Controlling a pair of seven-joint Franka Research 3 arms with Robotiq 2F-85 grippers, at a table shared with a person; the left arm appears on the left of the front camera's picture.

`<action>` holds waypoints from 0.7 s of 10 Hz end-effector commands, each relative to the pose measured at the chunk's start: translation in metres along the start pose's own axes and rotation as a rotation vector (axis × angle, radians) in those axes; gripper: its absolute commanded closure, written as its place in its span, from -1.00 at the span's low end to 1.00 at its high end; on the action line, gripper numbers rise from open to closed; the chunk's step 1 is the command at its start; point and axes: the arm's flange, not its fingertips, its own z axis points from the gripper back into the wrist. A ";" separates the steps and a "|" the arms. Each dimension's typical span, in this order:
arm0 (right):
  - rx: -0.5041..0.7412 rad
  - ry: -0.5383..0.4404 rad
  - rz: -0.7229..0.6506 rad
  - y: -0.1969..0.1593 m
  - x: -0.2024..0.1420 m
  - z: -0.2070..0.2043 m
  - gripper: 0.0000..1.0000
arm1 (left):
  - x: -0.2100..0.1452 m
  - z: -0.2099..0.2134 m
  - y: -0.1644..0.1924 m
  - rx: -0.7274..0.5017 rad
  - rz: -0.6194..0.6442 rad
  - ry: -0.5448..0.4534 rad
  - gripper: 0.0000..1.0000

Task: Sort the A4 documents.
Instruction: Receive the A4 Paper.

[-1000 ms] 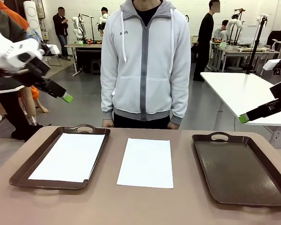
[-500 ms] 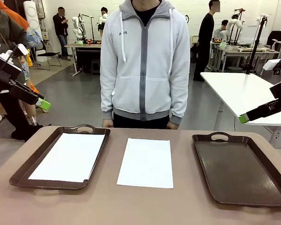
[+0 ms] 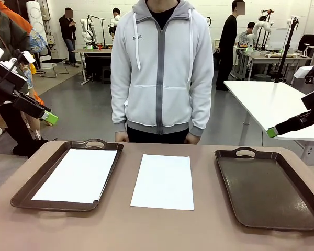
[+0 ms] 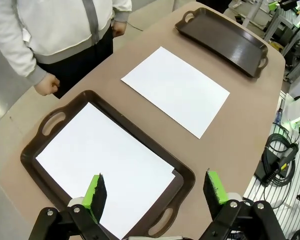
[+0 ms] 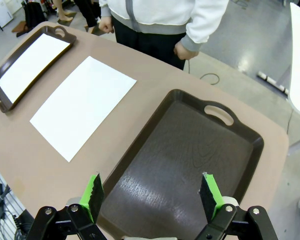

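Note:
One A4 document (image 3: 78, 175) lies flat in the left brown tray (image 3: 26, 191). Another A4 document (image 3: 163, 181) lies on the bare table between the trays. My left gripper (image 3: 48, 117) hangs high beyond the table's far left edge. In the left wrist view its jaws (image 4: 155, 190) stand open and empty above the tray's sheet (image 4: 100, 160), with the loose sheet (image 4: 175, 90) farther off. My right gripper (image 3: 272, 132) hovers high at the far right. In the right wrist view it (image 5: 149, 195) is open over the empty right tray (image 5: 190, 150).
A person in a grey hoodie (image 3: 162, 68) stands at the far edge, fists (image 4: 47, 84) resting near the table rim. The right tray (image 3: 267, 191) holds nothing. Another white table (image 3: 272, 104) stands behind on the right.
My left arm has swung leftward and back, away from the table, and has nearly stopped. The right arm, both sheets and the trays are unmoved.

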 end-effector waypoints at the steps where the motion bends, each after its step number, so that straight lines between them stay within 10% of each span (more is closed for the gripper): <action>1: 0.006 0.000 -0.001 0.000 0.000 -0.001 -1.00 | -0.001 0.002 0.005 0.003 0.031 -0.011 -1.00; 7: 0.006 0.000 -0.001 0.000 0.000 -0.001 -1.00 | 0.000 0.000 0.000 0.000 0.000 0.000 -1.00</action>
